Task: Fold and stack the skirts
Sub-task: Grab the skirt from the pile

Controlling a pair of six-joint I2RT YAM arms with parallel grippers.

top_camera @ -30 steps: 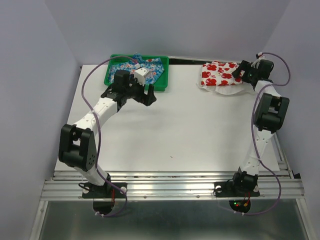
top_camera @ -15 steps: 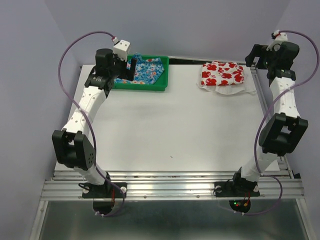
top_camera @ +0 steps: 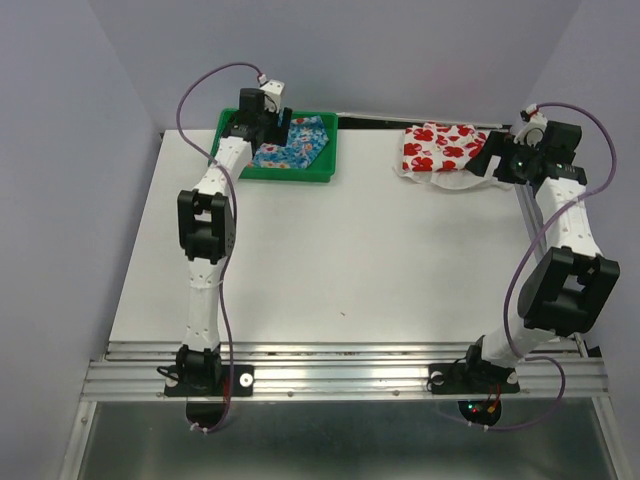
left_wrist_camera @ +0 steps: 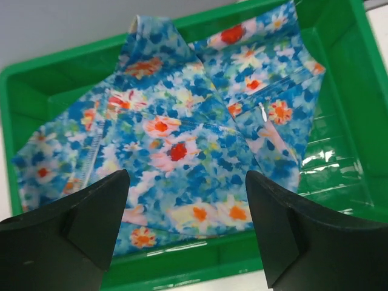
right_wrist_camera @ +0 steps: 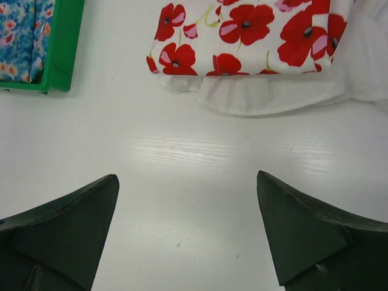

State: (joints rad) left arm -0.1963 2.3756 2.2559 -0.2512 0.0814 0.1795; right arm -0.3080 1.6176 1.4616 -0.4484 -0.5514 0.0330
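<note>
The blue skirt [top_camera: 298, 140] with small white and orange flowers lies crumpled in the green tray [top_camera: 290, 176] at the back left. My left gripper [top_camera: 277, 120] hovers over it, open and empty. In the left wrist view the blue skirt [left_wrist_camera: 182, 133] fills the tray [left_wrist_camera: 339, 79] between and beyond my open left gripper [left_wrist_camera: 187, 176]. The white skirt [top_camera: 445, 148] with big red flowers lies folded at the back right. My right gripper [top_camera: 492, 164] is open just to its right. In the right wrist view, the white skirt [right_wrist_camera: 254, 30] lies beyond my right gripper [right_wrist_camera: 187, 177], which is over bare table.
The white table [top_camera: 350, 260] runs from the tray to a metal rail [top_camera: 340, 375] at the near edge. Purple walls close in the back and sides. The tray's corner [right_wrist_camera: 63, 48] shows at the right wrist view's upper left.
The left arm has swung from the tray's front edge to over the blue skirt. The right arm has come up from the back right corner to beside the white skirt.
</note>
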